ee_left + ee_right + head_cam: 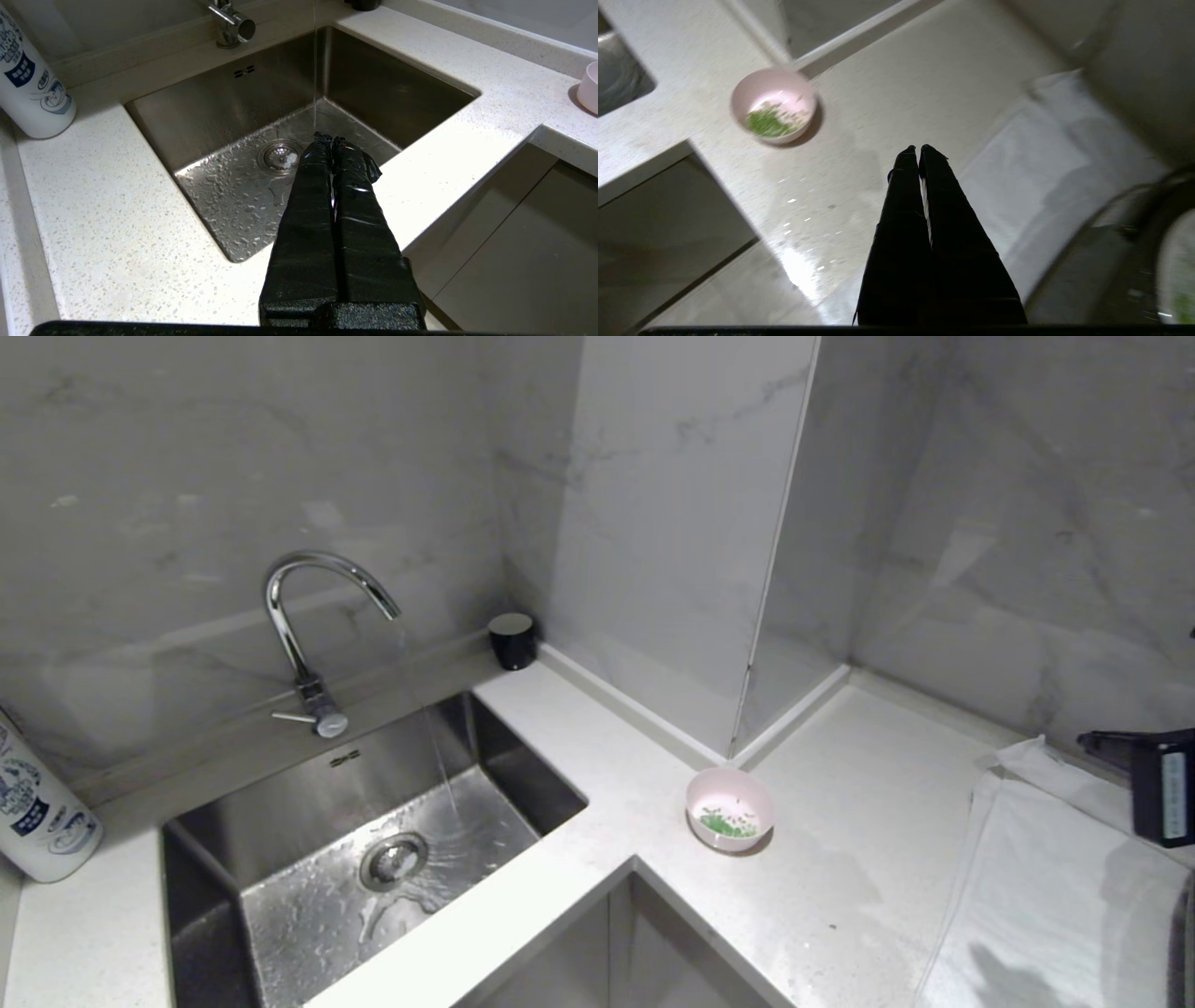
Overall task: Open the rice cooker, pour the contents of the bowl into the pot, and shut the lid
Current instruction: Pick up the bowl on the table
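The small pink bowl (730, 809) stands upright on the white counter (840, 859) near the wall corner, with green bits (726, 823) inside. The right wrist view also shows the bowl (774, 105). My right gripper (916, 148) is shut and empty. It hovers over the counter to the right of the bowl, by the edge of a white cloth (1031, 177). A blurred dark rounded body, the rice cooker (1120, 261), fills that view's corner. I cannot make out its lid or pot. My left gripper (329, 137) is shut and empty above the sink's near edge.
Water runs from the curved tap (308, 616) into the steel sink (308, 840). A black cup (513, 639) sits in the back corner and a white printed bottle (37, 807) stands at far left. A black part of my right arm (1162, 784) juts in over the cloth (1046, 896).
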{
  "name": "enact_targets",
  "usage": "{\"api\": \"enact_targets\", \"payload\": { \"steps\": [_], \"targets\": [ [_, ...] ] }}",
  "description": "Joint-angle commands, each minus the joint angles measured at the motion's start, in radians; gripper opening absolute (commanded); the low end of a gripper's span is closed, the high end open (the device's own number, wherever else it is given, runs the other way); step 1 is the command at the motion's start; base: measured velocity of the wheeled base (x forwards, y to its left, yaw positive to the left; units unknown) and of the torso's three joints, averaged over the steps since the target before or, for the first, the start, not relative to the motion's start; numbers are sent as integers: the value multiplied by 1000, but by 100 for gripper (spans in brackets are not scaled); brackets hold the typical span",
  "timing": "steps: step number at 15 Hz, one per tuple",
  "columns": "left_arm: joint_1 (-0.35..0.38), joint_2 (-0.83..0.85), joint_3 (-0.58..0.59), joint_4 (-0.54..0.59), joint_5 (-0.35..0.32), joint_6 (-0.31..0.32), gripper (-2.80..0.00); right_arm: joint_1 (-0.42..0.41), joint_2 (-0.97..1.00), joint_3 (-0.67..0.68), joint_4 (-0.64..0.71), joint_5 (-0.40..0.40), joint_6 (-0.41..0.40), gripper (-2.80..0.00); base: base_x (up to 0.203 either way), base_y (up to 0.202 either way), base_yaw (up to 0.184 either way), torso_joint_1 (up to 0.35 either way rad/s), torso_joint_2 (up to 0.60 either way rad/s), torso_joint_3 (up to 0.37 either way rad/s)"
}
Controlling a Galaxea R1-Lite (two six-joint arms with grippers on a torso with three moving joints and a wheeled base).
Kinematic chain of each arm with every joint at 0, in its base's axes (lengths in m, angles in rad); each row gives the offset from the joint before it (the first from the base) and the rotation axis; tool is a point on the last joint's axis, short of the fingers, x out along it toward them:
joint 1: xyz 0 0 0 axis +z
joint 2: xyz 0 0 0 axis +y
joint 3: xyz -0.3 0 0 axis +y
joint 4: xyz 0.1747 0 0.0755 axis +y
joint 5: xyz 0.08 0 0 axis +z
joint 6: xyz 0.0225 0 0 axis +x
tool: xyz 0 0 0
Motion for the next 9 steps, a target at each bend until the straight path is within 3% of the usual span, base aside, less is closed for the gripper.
{"api": "enact_targets", "payload": {
  "steps": [1, 5, 9],
  "targets": [
    [0, -3, 0, 0, 0, 0, -280, -57, -218, 35, 3, -57, -75, -280, 0, 0, 0, 0, 0, 0],
    [0, -3, -1, 0, 1, -2, -280, -338, -420, 81, 6, -82, -252, -280, 0, 0, 0, 0, 0, 0],
    [0, -3, 0, 0, 6, -19, -280, -429, -688, 193, 7, -82, -352, -280, 0, 0, 0, 0, 0, 0]
  ]
}}
